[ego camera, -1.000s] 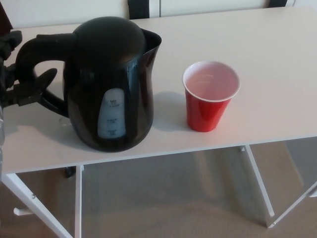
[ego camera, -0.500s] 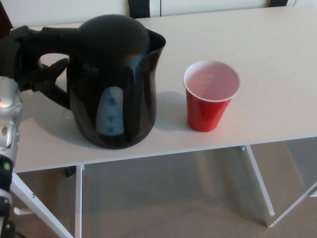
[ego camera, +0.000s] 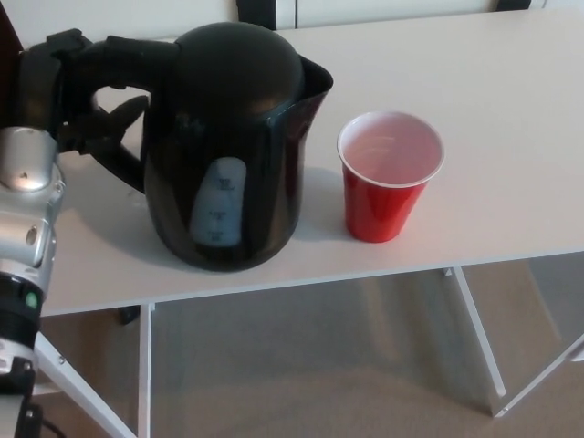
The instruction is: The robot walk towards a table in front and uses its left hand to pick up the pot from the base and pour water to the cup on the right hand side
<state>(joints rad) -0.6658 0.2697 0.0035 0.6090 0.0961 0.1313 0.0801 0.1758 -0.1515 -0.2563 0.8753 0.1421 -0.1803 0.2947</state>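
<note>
A black kettle (ego camera: 233,137) with a pale water-level window stands tall at the left-centre of the white table (ego camera: 511,109), its spout pointing right. My left hand (ego camera: 55,91) is shut on the kettle's handle (ego camera: 123,53) at the far left, and the silver forearm (ego camera: 26,219) runs down the picture's left edge. I cannot tell whether the kettle's bottom touches the table, and no base shows under it. A red cup (ego camera: 388,178) with a white inside stands upright just right of the kettle, a small gap between them. My right hand is out of sight.
The table's front edge runs across below the kettle and the cup, with white legs (ego camera: 479,333) and carpet beneath. A dark chair back (ego camera: 257,11) shows beyond the far edge.
My left hand has closed around the handle, and the kettle has shifted right, nearer the cup. The silver forearm has come further into the picture. The cup has stayed put.
</note>
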